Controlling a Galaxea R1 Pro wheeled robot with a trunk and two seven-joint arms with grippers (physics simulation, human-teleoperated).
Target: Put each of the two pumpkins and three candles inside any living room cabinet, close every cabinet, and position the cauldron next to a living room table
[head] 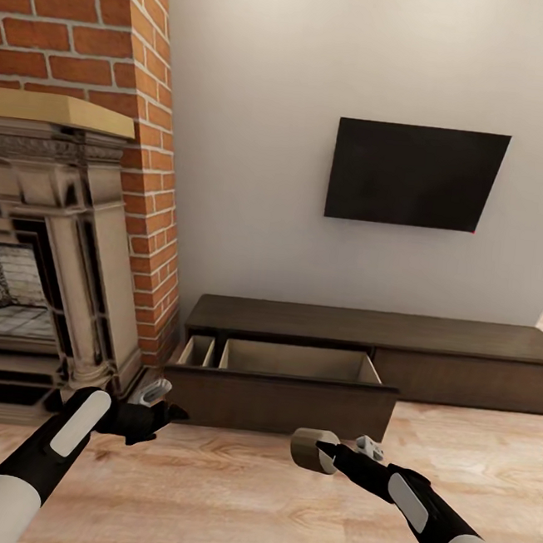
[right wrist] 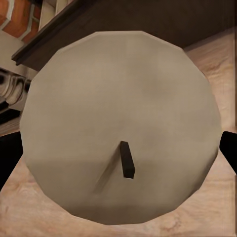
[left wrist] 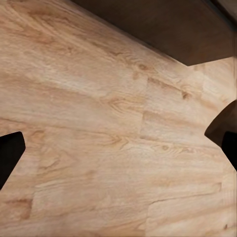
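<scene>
My right gripper (head: 325,454) is shut on a cream-beige candle (head: 312,449), held above the floor in front of the cabinet (head: 382,332). In the right wrist view the candle's round end (right wrist: 123,118) with its short black wick (right wrist: 127,160) sits between the dark fingers. The long dark-brown cabinet stands against the wall with one wide drawer (head: 279,402) pulled out, its pale divided interior bare. My left gripper (head: 165,407) hangs open near the drawer's left corner, and in the left wrist view its fingertips (left wrist: 224,131) frame bare plank floor. The pumpkins and cauldron are out of view.
A stone-coloured fireplace surround (head: 48,248) with a red brick chimney (head: 88,26) fills the left. A black television (head: 415,175) hangs on the pale wall above the cabinet. Light wood floor (head: 222,500) stretches in front.
</scene>
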